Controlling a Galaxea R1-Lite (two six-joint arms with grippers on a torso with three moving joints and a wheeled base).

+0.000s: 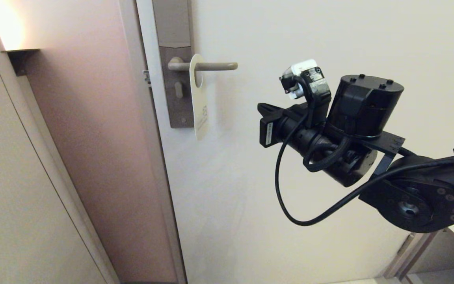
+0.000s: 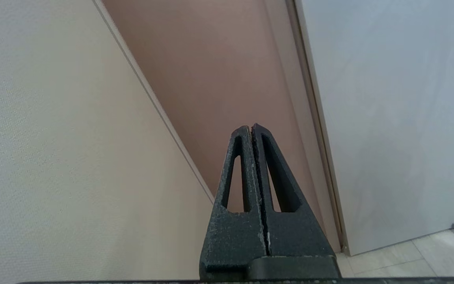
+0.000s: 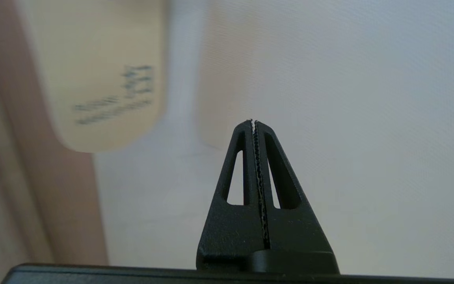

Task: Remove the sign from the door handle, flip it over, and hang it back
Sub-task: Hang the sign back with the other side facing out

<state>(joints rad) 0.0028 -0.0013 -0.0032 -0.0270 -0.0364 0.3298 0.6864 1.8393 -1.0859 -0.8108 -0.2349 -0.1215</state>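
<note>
Sign [image 1: 199, 103] hangs on the door handle [image 1: 211, 66] by its oval hole, white side out, untouched, so no step is done: removal, flip and rehanging are all left. Right gripper [image 1: 265, 118], fingers pressed together and empty, sits right of the sign, apart from it. Left gripper [image 2: 250, 128], pressed together, is parked low.

White sign [image 1: 199, 103], beige-grey door handle [image 1: 215, 66]

The head camera looks down at the door [image 1: 309, 39], handle [image 1: 211, 66] and sign [image 1: 199, 106]. The right wrist camera sits behind the right gripper [image 3: 253, 122], facing the door closely, sharing the sign [image 3: 105, 79]. The left wrist camera, behind the left gripper [image 2: 250, 127], shares the door [image 2: 388, 98] lower down.
</note>
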